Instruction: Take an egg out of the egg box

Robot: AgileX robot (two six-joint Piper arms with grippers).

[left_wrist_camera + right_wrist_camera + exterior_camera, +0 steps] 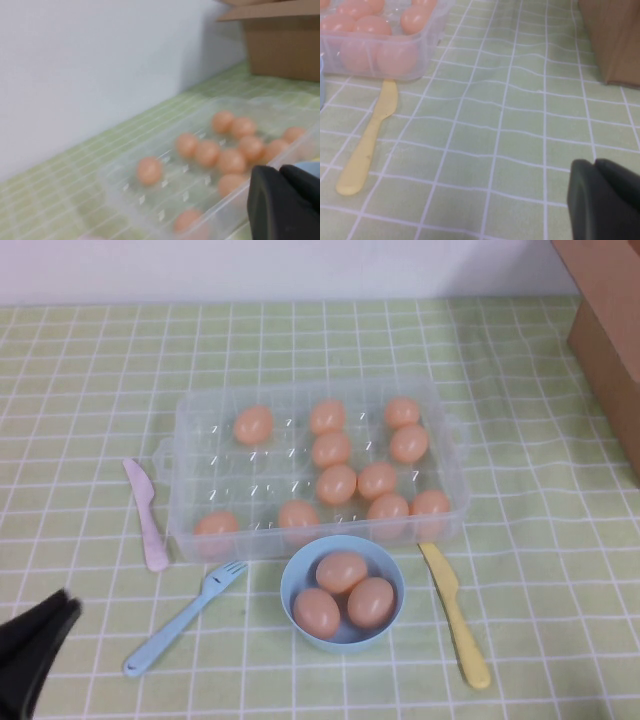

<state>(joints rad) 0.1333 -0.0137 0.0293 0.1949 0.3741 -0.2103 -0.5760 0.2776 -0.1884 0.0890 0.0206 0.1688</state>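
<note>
Three eggs (343, 592) sit in our round light-blue bowl (291, 578) at the lower centre of the high view, between a blue fork (186, 616) and a yellow knife (455, 614). Our left gripper (35, 645) hangs in the lower left corner, off the box; it is clenched, holding nothing. Our right gripper (605, 200) hovers over bare green-checked cloth (510, 125), equally clenched and empty. Beyond the bowl, mid-frame, the egg box (190, 420) holds eleven eggs, mostly at its right. A pink knife (147, 512) lies at its left; a cardboard box (610, 330) fills the upper right.
</note>
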